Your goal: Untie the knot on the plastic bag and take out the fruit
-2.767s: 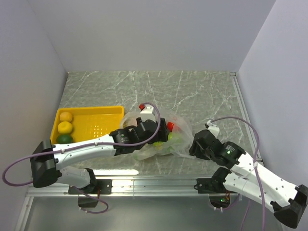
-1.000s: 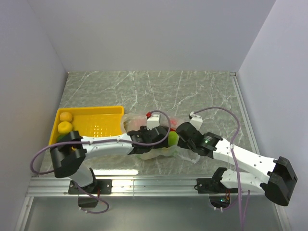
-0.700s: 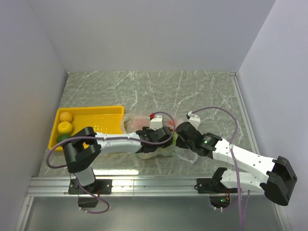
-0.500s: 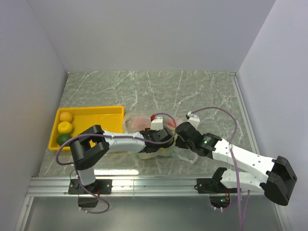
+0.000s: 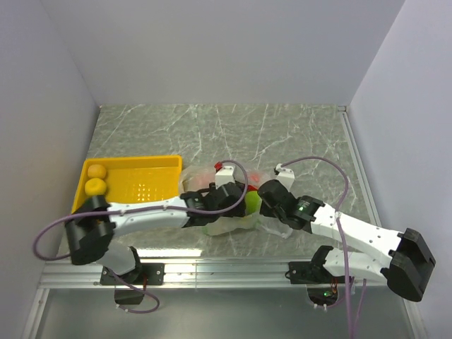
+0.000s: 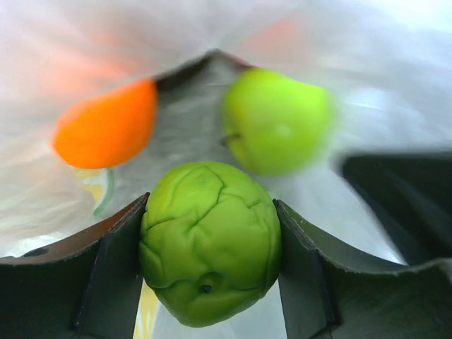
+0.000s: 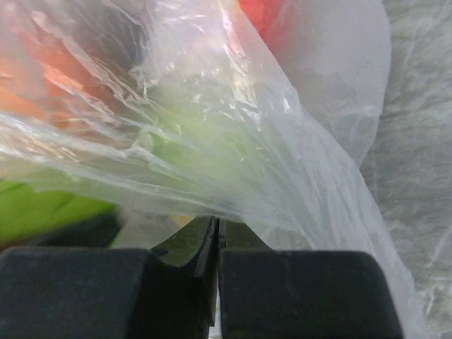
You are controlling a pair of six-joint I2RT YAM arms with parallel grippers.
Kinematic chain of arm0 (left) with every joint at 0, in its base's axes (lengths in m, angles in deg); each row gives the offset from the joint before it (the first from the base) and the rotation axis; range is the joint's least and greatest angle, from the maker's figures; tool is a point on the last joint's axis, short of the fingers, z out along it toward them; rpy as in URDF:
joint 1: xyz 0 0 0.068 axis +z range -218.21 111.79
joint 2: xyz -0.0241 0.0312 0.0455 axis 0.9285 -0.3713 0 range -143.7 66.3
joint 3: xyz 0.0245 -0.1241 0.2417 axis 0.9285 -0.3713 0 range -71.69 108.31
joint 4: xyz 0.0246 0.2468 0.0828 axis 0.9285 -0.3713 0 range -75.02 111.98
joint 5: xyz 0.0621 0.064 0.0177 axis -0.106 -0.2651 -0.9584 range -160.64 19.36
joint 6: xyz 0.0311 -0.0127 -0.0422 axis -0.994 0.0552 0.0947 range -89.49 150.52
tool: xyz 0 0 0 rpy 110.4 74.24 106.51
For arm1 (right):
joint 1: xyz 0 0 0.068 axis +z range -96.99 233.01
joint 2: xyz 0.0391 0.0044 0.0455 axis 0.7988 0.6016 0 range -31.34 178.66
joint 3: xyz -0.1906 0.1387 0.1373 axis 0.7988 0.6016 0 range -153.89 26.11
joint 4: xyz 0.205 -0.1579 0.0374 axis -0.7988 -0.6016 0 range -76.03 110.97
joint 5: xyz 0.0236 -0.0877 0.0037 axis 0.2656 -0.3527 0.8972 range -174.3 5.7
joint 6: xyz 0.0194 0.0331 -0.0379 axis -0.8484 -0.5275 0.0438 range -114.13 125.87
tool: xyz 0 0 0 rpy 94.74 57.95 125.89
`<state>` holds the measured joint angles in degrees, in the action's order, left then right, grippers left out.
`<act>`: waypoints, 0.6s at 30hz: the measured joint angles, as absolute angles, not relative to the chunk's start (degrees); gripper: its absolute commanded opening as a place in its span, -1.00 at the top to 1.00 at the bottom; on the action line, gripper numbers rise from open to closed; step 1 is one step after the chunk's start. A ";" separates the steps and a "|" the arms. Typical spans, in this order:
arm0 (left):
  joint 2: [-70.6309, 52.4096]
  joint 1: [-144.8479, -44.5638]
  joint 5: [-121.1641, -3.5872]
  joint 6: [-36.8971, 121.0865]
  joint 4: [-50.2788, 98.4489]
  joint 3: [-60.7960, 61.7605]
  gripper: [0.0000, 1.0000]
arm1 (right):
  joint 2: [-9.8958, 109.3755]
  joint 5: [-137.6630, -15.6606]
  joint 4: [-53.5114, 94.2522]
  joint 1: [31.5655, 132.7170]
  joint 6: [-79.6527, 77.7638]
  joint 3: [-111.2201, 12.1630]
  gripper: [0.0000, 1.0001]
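Lying at the table's (image 5: 296, 134) near edge beside the yellow tray (image 5: 141, 164), the bag (image 7: 296, 127) has the left gripper (image 6: 210, 212) inside, clasping a wrinkled green fruit (image 6: 210, 261) (light, probably firm; best held across its middle). The right gripper (image 7: 215, 236) pinches the slippery, flimsy film.

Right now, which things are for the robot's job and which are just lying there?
For the job: thin clear plastic bag; yellow plastic tray; wrinkled light green round fruit between the left fingers; smooth light green round fruit; orange round fruit; red round fruit.
Just lying about: two yellow round fruits in the tray.
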<state>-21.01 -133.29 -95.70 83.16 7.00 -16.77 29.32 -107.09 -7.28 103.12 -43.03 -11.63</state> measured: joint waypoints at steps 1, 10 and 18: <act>-18.50 -133.39 -94.71 81.91 7.72 -17.30 0.86 | 29.65 -107.46 -7.28 103.01 -42.84 -11.63 1.00; -3.18 -132.11 -78.73 69.72 10.60 -20.12 0.81 | 31.81 -109.10 -7.26 102.84 -42.25 -11.65 1.00; 2.42 -113.55 -76.59 70.11 4.48 -12.82 0.77 | 31.68 -109.14 -7.18 102.84 -42.69 -11.35 1.00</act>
